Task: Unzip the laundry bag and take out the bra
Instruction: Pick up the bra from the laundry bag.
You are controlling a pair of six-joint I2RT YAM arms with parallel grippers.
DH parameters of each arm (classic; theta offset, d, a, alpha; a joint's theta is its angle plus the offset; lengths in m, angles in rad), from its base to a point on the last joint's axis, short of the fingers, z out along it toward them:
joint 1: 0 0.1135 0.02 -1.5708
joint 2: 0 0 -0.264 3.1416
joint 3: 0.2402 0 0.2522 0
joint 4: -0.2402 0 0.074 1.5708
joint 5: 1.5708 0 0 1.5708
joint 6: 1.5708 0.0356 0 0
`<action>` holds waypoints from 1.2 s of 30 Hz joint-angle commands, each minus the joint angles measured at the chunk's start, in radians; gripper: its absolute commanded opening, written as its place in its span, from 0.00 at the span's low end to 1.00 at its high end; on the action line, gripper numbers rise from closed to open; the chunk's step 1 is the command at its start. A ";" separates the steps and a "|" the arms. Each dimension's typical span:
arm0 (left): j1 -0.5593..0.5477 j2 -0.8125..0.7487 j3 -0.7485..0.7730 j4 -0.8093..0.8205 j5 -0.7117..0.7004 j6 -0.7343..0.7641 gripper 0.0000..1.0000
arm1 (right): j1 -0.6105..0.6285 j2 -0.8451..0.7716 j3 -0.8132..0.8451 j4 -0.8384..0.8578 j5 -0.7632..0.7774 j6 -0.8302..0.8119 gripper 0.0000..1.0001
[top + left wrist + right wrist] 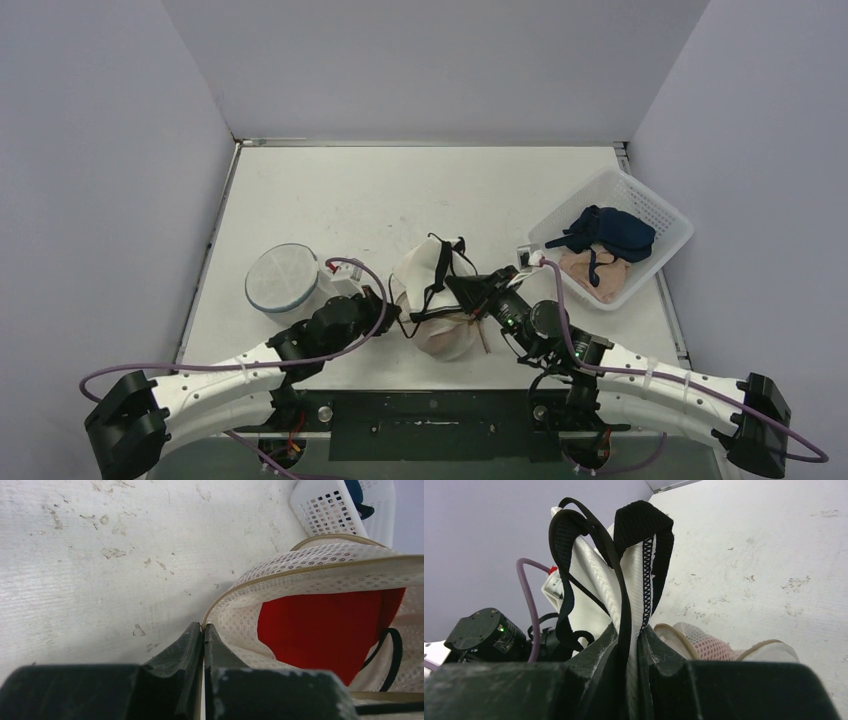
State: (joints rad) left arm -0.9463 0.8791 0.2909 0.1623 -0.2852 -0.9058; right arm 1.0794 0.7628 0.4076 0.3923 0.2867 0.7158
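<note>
Left end effector [203,635] clenched on beige-trimmed rim of white mesh laundry bag [310,562], bag lying on worktop [400,190] between both arms. Right end effector [634,645] grasping white fabric bra with black straps [596,585], bra partly out of bag opening. Risks: looped strap snags on zip rim and drags bag along; thin rim pinch slips under pull; bra slides from fingers

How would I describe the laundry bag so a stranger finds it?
On the table, look at the middle of the near edge. The laundry bag is the cream mesh pouch with black straps spilling out; the round mesh case beside it shows none.
</note>
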 commanded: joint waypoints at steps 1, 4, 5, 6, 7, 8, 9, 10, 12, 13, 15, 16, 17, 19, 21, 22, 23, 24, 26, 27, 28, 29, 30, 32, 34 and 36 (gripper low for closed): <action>0.002 -0.069 0.036 -0.082 -0.083 0.011 0.00 | -0.009 -0.068 0.011 0.003 -0.025 -0.031 0.05; 0.004 -0.090 0.053 -0.152 -0.127 0.009 0.00 | -0.015 -0.101 0.042 -0.056 -0.043 -0.066 0.05; 0.003 -0.095 0.060 -0.160 -0.135 0.008 0.00 | -0.016 -0.100 0.056 -0.091 -0.043 -0.076 0.05; 0.004 -0.101 0.066 -0.195 -0.138 0.004 0.00 | -0.016 -0.099 0.067 -0.121 -0.043 -0.086 0.05; 0.005 -0.108 0.074 -0.210 -0.139 -0.001 0.04 | -0.016 -0.096 0.071 -0.145 -0.046 -0.095 0.05; 0.005 -0.117 0.080 -0.222 -0.135 -0.006 0.14 | -0.017 -0.094 0.066 -0.160 -0.048 -0.101 0.05; 0.005 -0.127 0.085 -0.227 -0.127 -0.009 0.29 | -0.018 -0.093 0.056 -0.167 -0.051 -0.103 0.05; 0.005 -0.139 0.089 -0.231 -0.118 -0.012 0.42 | -0.018 -0.094 0.042 -0.167 -0.055 -0.105 0.05; 0.007 -0.168 0.099 -0.236 -0.096 -0.015 0.64 | -0.018 -0.094 0.010 -0.156 -0.064 -0.107 0.05; 0.008 -0.183 0.105 -0.244 -0.087 -0.015 0.71 | -0.019 -0.094 -0.008 -0.147 -0.067 -0.108 0.05; 0.008 -0.215 0.121 -0.265 -0.076 -0.017 0.81 | -0.021 -0.095 -0.042 -0.126 -0.077 -0.111 0.05; 0.009 -0.231 0.128 -0.276 -0.075 -0.018 0.88 | -0.022 -0.094 -0.055 -0.117 -0.079 -0.113 0.05; 0.010 -0.253 0.133 -0.281 -0.071 -0.016 0.93 | -0.022 -0.092 -0.068 -0.110 -0.083 -0.115 0.05; 0.011 -0.284 0.133 -0.251 -0.048 0.010 0.97 | -0.024 -0.087 -0.088 -0.100 -0.089 -0.120 0.05; 0.016 -0.307 0.123 -0.187 -0.002 0.068 0.96 | -0.027 -0.092 -0.107 -0.095 -0.094 -0.121 0.05; 0.019 -0.314 0.118 -0.141 0.029 0.094 0.96 | -0.028 -0.096 -0.118 -0.091 -0.096 -0.121 0.05; 0.026 -0.315 0.116 -0.104 0.059 0.114 0.96 | -0.029 -0.101 -0.126 -0.092 -0.096 -0.119 0.05; 0.032 -0.311 0.116 -0.069 0.094 0.139 0.96 | -0.031 -0.106 -0.132 -0.092 -0.099 -0.118 0.05; 0.043 -0.284 0.119 -0.011 0.167 0.180 0.96 | -0.034 -0.117 -0.142 -0.096 -0.103 -0.115 0.05; 0.049 -0.262 0.127 0.010 0.201 0.198 0.96 | -0.035 -0.122 -0.147 -0.097 -0.106 -0.114 0.05; 0.055 -0.234 0.138 0.025 0.237 0.214 0.96 | -0.036 -0.127 -0.149 -0.099 -0.112 -0.114 0.05; 0.063 -0.202 0.157 0.028 0.269 0.227 0.96 | -0.038 -0.131 -0.153 -0.100 -0.119 -0.114 0.05; 0.074 -0.164 0.172 0.034 0.301 0.237 0.96 | -0.038 -0.137 -0.154 -0.103 -0.127 -0.116 0.05; 0.091 -0.087 0.199 0.058 0.396 0.257 0.96 | -0.040 -0.150 -0.159 -0.110 -0.142 -0.119 0.05; 0.105 -0.019 0.220 0.088 0.470 0.263 0.96 | -0.042 -0.169 -0.167 -0.115 -0.158 -0.122 0.05; 0.110 0.035 0.237 0.113 0.520 0.265 0.96 | -0.044 -0.194 -0.175 -0.122 -0.170 -0.123 0.05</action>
State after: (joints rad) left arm -0.8532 0.8371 0.4572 0.1497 0.0479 -0.6937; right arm 1.0454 0.6170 0.2420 0.2146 0.1570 0.6083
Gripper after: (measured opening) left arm 0.963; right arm 0.132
